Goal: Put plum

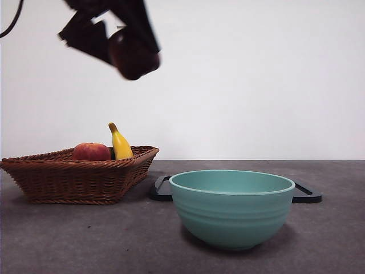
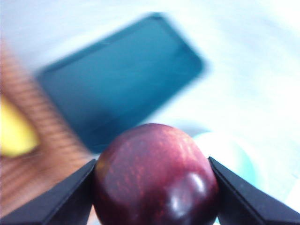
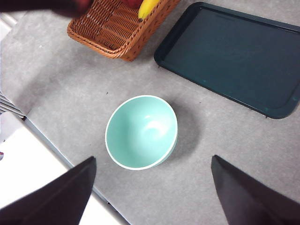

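Bowl (image 1: 232,208) before tray (image 1: 308,194) (basket (image 1: 80,177) left)

Front view evenly lit, soft shadow under bowl (image 1: 232,207). Left wrist view overexposed, motion-blurred; glare spot on plum (image 2: 155,179). Right wrist view sharp.

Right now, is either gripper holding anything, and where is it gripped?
The left gripper holds the plum, jaws pressing its two opposite sides, high above the basket. The right gripper is open, holding nothing.
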